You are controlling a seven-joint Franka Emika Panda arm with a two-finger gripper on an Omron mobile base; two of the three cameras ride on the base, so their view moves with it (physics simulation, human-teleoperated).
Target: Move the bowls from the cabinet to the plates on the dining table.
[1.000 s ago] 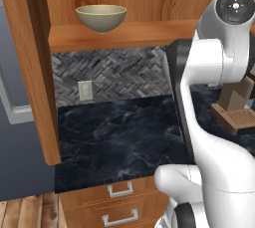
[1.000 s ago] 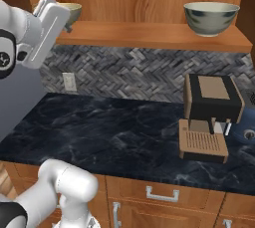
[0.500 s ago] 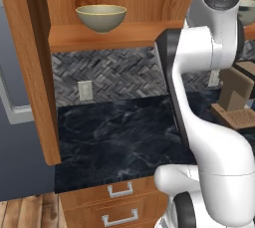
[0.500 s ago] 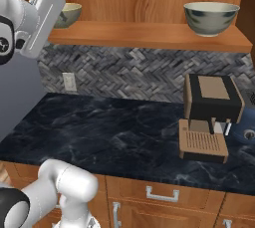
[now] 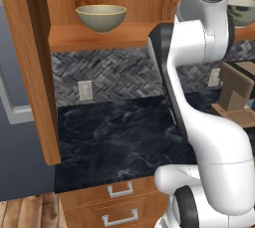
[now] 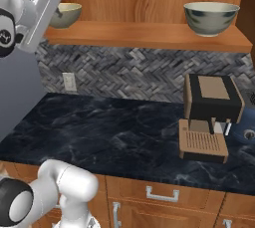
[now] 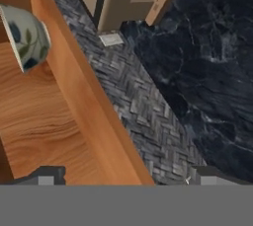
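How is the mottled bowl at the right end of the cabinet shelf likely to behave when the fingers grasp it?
The mottled bowl looks rigid and glazed, so probably slippery at a smooth rim. Its deep body narrows to a small foot, so a sideways push may tip or slide it along the shelf. It looks ceramic, so likely fragile if dropped onto the counter.

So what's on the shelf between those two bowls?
Nothing: in the right base view the shelf is bare wood between the tan bowl and the mottled bowl.

No readable text, label or number appears on anything.
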